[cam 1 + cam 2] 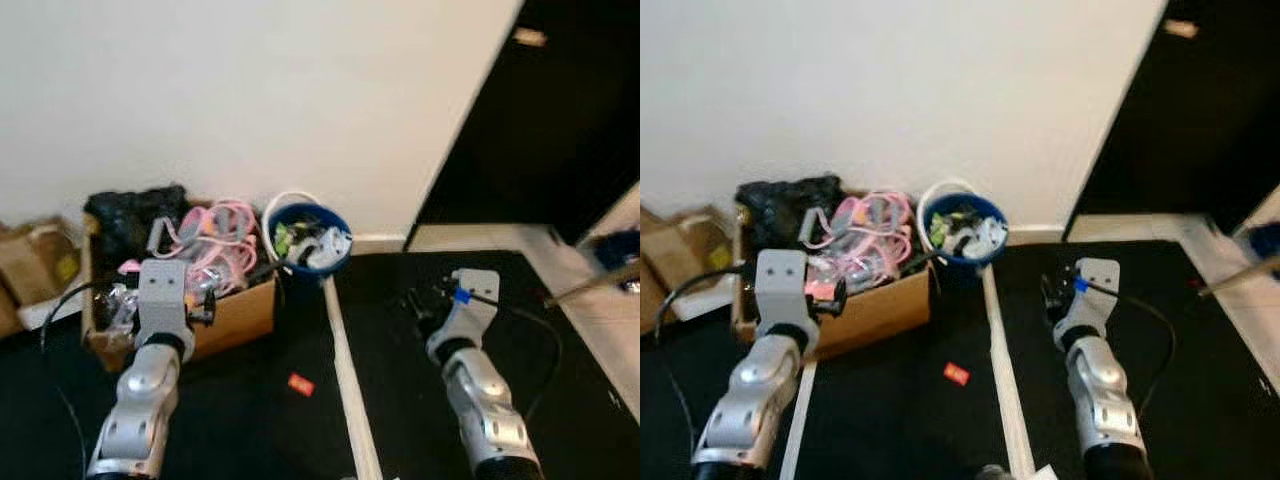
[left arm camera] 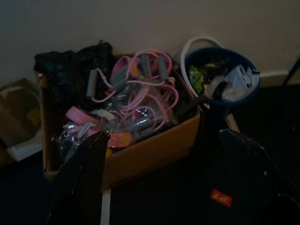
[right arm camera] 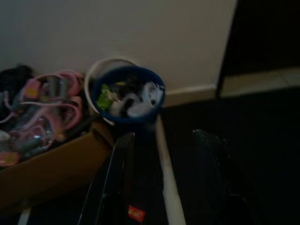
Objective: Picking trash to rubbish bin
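Black fingers of your right claw (image 3: pixel 161 180) are standing spread and released, gripping nothing, and the small red scrap (image 3: pixel 136 213) is lying on the dark floor well off to their left, between the two arms. Your left claw (image 2: pixel 159 183) is likewise hanging unclenched and empty, pointing over the corner of the cardboard box (image 1: pixel 235 315), with the same red scrap showing off to one side between the two arms. You are looking at a scrap that appears thin and flat, so I judge the fingertips could be skidding over it or pushing it along the floor instead of pinching it. The pale strip (image 1: pixel 345 370) running along the floor is lying just beside the scrap; a finger catching on that raised edge could be spoiling the descent. The blue bin (image 1: pixel 308 240) is sitting against the white wall (image 1: pixel 250 90), touching the box and already heaped with rubbish, so a drop made too near the rim could be spilling out. The box is crammed with pink bands (image 1: pixel 225 245) and a black bag (image 1: pixel 135 215), which could be snagging a swinging arm. Open floor is lying to the right of the strip, giving your right arm free room; the wall is closing off everything behind the bin.
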Available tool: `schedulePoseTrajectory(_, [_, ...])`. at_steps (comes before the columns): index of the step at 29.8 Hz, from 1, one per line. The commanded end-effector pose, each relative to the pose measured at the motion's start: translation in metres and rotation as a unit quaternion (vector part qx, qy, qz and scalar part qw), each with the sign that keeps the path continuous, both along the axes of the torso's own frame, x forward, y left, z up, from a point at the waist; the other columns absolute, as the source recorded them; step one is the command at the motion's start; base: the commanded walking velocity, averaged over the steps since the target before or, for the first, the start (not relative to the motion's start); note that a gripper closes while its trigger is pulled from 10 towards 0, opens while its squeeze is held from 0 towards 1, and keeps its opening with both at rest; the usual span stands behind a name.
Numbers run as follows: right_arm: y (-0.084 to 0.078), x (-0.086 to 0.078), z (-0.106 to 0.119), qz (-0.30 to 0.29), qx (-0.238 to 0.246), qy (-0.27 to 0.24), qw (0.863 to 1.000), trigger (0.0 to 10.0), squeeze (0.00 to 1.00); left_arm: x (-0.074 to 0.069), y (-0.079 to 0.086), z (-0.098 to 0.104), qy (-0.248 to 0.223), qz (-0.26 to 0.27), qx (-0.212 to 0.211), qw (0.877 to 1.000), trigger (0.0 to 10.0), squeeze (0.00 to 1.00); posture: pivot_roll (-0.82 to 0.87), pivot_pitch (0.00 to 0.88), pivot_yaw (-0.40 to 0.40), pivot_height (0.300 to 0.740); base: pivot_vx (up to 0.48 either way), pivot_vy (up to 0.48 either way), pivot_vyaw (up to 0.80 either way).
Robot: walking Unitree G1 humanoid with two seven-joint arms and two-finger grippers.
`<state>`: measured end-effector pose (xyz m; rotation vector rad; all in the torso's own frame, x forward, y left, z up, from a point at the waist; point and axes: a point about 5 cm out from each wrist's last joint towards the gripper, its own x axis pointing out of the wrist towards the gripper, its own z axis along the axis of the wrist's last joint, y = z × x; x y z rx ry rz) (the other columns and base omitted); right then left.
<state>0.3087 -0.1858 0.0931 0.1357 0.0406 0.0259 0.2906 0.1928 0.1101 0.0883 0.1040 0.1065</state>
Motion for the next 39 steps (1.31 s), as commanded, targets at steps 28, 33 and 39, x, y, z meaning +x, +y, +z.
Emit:
schedulePoseTrajectory(28, [-0.0038,-0.0025,-0.0042,-0.009,0.000,0.011,1.000,10.0,0.00,0.0049,-0.0035,0.0012,-0.001,-0.018,0.006,1.000,10.0,0.00,0.02,0.150,-0.005,0.740,0.000,0.000,-0.80])
schedulePoseTrajectory(33, [-0.0055,-0.0027,-0.0034,-0.012,0.000,0.010,1.000,10.0,0.00,0.0039,-0.0045,-0.0016,0.011,-0.015,-0.008,1.000,10.0,0.00,0.02,0.149,-0.004,0.740,0.000,0.000,-0.80])
schedulePoseTrajectory(39, [-0.0066,-0.0013,-0.0027,-0.014,0.000,0.010,1.000,10.0,0.00,0.0057,-0.0061,0.0006,0.004,-0.020,0.003,1.000,10.0,0.00,0.02,0.152,-0.006,0.740,0.000,0.000,-0.80])
